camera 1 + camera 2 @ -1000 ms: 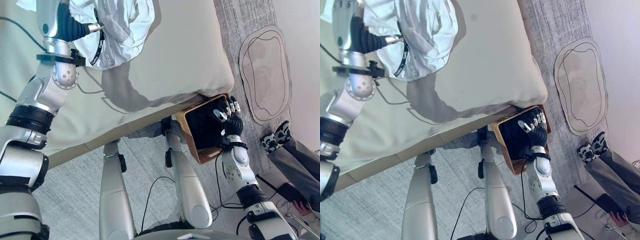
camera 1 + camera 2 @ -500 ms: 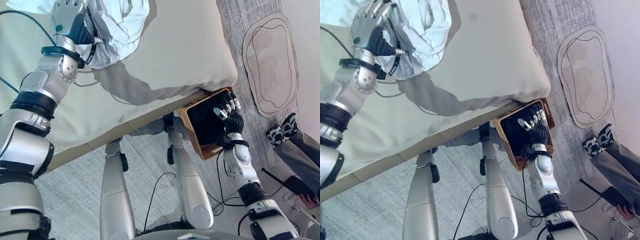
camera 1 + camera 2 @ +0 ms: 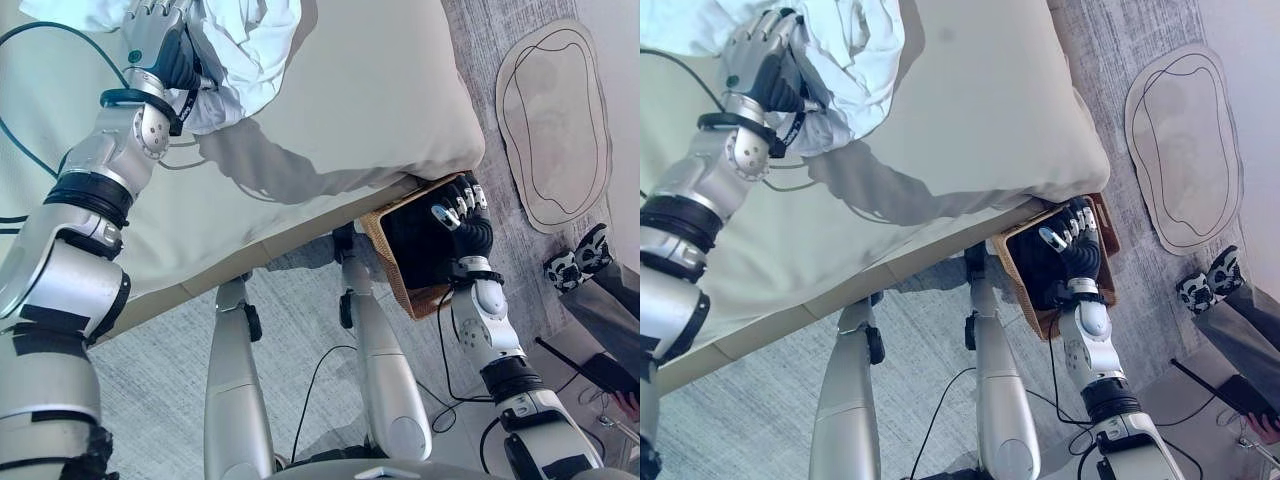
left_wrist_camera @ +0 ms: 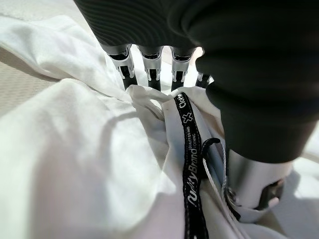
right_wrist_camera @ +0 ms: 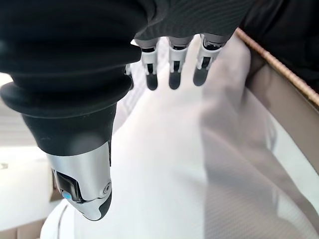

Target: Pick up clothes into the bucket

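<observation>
Left hand (image 3: pixel 160 40) amid white clothes (image 3: pixel 245 45)

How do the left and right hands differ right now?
Left hand is up on the bed, fingers dug into the white garment; right hand hangs low over the wicker basket, fingers straight, holding nothing. Both have dark ribbed wrist covers.

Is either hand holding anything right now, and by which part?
The left hand is dug into the white garment on the bed; its grip cannot be told. The right hand hangs open over the basket.
</observation>
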